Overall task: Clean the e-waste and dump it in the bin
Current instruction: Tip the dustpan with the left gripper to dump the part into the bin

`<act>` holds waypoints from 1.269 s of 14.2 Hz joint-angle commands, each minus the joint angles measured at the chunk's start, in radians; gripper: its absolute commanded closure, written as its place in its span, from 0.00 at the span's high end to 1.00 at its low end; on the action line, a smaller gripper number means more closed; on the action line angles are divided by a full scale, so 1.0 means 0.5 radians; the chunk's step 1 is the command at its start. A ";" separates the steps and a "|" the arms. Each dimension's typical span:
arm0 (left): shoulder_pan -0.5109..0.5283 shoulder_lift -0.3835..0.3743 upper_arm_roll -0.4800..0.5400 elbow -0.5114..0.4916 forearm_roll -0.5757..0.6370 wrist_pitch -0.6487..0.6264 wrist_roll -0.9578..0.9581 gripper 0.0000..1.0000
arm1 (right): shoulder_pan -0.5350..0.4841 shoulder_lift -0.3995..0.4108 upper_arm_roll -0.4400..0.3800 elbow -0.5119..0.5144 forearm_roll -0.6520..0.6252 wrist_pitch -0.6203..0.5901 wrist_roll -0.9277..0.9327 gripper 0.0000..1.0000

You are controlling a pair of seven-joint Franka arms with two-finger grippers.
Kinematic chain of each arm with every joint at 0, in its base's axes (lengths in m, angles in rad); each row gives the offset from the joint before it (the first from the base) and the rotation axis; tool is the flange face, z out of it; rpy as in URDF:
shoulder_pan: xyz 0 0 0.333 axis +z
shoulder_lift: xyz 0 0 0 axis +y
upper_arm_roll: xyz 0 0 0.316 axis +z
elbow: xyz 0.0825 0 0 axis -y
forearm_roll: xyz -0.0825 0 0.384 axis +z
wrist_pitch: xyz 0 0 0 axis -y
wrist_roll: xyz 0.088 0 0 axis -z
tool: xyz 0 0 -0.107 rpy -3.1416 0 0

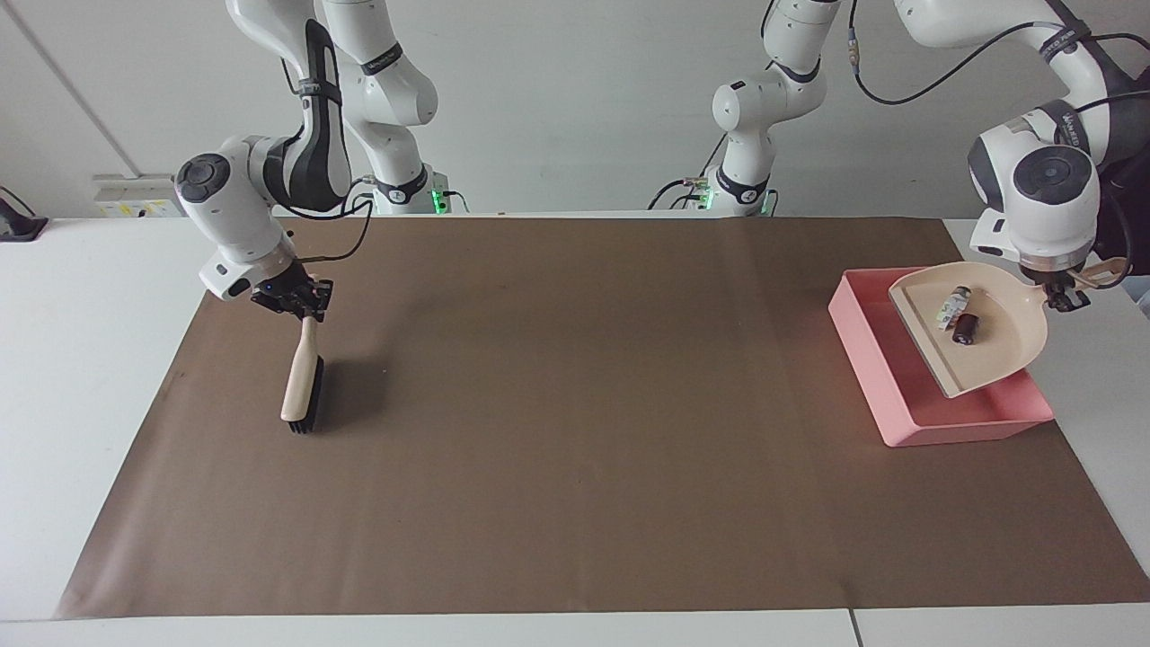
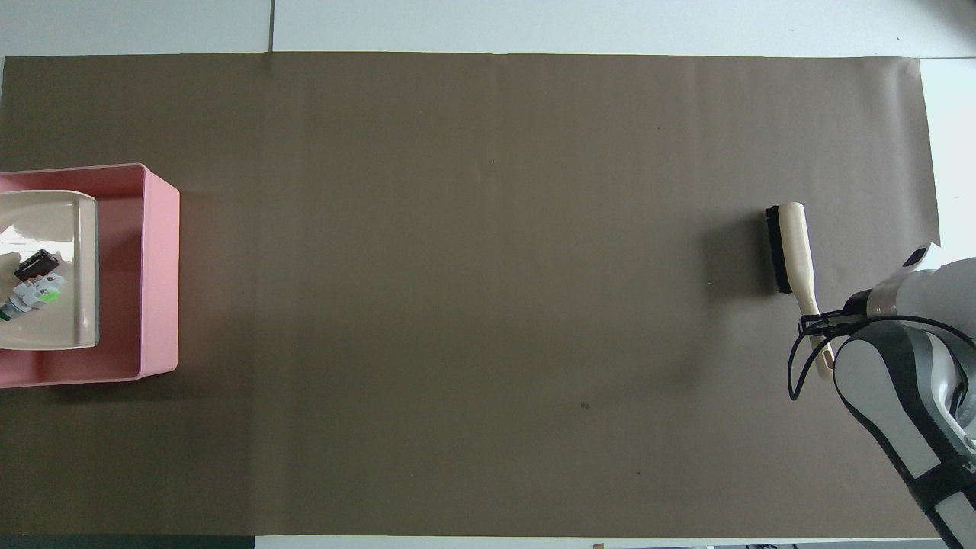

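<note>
My left gripper (image 1: 1065, 297) is shut on the handle of a beige dustpan (image 1: 1006, 346), held over the pink bin (image 1: 898, 409) with its mouth tipped down into it. The e-waste lies in the pan: a white-grey bit with a green patch (image 1: 950, 309) and a small black cylinder (image 1: 966, 330). From overhead the dustpan (image 2: 57, 324) covers part of the bin (image 2: 156, 267), with the black piece (image 2: 36, 264) and the white-grey piece (image 2: 34, 292) side by side in it.
My right gripper (image 1: 302, 302) is shut on the handle of a beige brush (image 1: 299, 386) at the right arm's end. The brush (image 2: 793, 244) hangs slanted, its black bristles at the brown paper (image 1: 575, 404) that covers the table.
</note>
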 commanded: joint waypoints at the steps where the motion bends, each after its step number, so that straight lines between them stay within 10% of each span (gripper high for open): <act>1: -0.085 -0.048 0.018 -0.081 0.207 -0.007 -0.166 0.00 | -0.037 -0.041 0.032 -0.045 -0.030 0.047 -0.005 0.02; 11: -0.484 -0.054 0.018 -0.059 0.671 -0.700 -0.578 0.00 | -0.043 -0.020 0.032 -0.045 -0.030 0.050 -0.023 0.24; 14: -0.512 -0.097 0.018 -0.011 0.747 -0.759 -0.548 0.00 | -0.043 -0.014 0.032 -0.041 -0.030 0.047 -0.020 0.41; 18: -0.493 -0.222 0.018 0.122 0.610 -0.731 -0.245 0.00 | -0.040 -0.001 0.032 -0.014 -0.030 0.035 -0.026 0.93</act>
